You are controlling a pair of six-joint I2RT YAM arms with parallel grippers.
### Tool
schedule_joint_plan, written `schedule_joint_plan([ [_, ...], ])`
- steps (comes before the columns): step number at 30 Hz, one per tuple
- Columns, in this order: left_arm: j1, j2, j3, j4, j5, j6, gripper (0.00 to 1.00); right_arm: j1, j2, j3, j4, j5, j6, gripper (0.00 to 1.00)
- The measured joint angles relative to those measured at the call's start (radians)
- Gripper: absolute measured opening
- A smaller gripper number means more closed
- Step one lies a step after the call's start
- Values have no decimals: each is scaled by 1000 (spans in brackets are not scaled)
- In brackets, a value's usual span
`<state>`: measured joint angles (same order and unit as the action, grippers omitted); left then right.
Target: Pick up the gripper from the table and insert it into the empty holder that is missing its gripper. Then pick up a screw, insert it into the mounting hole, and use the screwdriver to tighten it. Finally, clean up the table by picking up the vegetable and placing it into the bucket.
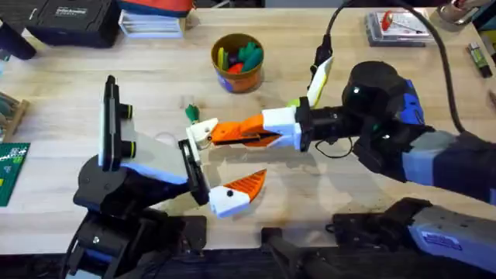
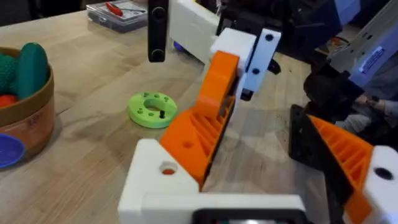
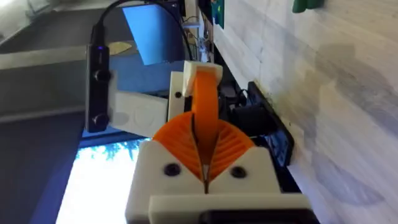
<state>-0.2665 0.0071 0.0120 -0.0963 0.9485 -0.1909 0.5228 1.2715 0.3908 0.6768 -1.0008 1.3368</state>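
My right gripper [image 1: 252,132] is shut on the orange gripper [image 1: 231,132], whose end meets the white holder [image 1: 201,135] on the left arm. The right wrist view shows the gripper [image 3: 205,93] pinched between my orange pads [image 3: 177,138], running into the holder [image 3: 180,84]. My left gripper [image 1: 226,163] stands open, its other orange finger [image 1: 248,183] sitting on the nearer mount. The green vegetable [image 1: 191,114] lies just beyond the holder. The bucket [image 1: 238,63] stands behind it with toy pieces inside. The screwdriver is in view.
A round green disc with holes [image 2: 151,109] lies on the table between the bucket [image 2: 25,106] and the two grippers. A clear parts case [image 1: 399,27] sits at the back right. Boxes and books line the back left edge.
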Motion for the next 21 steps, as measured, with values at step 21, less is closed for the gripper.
schedule_joint_plan([
  [21,11,5,0,2,-44,-27,986,5,161,91,37,-11,77,7],
])
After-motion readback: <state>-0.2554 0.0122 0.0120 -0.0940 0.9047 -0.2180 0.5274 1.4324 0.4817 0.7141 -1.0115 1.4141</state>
